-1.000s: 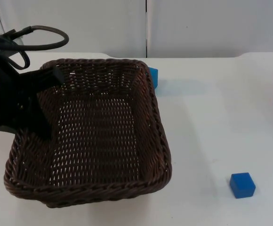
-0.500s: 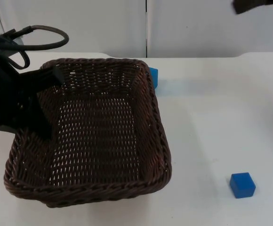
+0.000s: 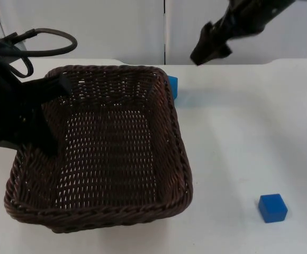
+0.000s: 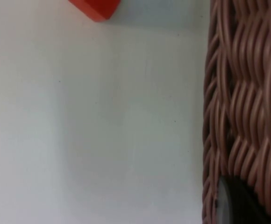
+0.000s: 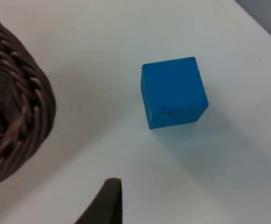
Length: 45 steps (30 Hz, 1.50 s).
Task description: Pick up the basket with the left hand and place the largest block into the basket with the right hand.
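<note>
Holding the basket by its left wall, the left gripper stays clamped; right gripper, finger gap unreadable, hangs just above the far block tucked beside the rim. Risk: fingers clip the wicker.

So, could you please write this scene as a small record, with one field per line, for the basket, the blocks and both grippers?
basket: brown wicker basket, held at its left rim, nothing inside it
left gripper: left gripper on the basket's left rim
right gripper: right gripper above the table's far side, right of the basket, carrying nothing
blue block behind basket: blue block beside the basket's far right corner
near blue block: second blue block alone at the table's near right
red block: red block on the table beside the basket
</note>
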{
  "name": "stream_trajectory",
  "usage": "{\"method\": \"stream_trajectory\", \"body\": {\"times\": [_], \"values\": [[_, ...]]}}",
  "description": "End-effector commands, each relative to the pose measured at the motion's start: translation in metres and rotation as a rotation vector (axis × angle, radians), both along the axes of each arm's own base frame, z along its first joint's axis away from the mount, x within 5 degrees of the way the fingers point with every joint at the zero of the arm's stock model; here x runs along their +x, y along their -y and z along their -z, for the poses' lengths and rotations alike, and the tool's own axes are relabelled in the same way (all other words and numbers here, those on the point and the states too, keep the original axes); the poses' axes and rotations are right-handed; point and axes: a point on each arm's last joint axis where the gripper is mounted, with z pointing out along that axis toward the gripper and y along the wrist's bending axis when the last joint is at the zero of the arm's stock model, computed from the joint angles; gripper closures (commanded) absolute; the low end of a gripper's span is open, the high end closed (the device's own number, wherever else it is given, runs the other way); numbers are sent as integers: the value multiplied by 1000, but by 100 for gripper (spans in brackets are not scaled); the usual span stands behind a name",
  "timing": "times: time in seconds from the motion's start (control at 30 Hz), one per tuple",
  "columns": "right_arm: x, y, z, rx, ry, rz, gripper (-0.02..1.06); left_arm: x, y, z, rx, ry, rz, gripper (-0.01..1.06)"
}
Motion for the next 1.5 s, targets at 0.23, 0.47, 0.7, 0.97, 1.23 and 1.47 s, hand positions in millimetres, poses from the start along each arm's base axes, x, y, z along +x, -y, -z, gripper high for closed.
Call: {"method": "stream_trajectory", "body": {"times": [0.23, 0.47, 0.7, 0.97, 1.23, 1.47], "values": [[17, -20, 43, 58, -1, -99, -1, 0, 1, -4, -20, 13, -13, 105], [26, -25, 74, 79, 40, -114, -1, 0, 1, -4, -20, 13, -13, 105], [34, -44, 87, 125, 78, -144, -1, 0, 1, -4, -20, 13, -13, 105], [54, -59, 96, 168, 108, -129, -1, 0, 1, -4, -20, 15, -14, 105], [66, -67, 115, 201, 102, -107, -1, 0, 1, -4, -20, 15, -14, 105], [66, -66, 132, 189, 93, -105, 3, 1, 1, -5, -20, 24, -21, 105]]}}
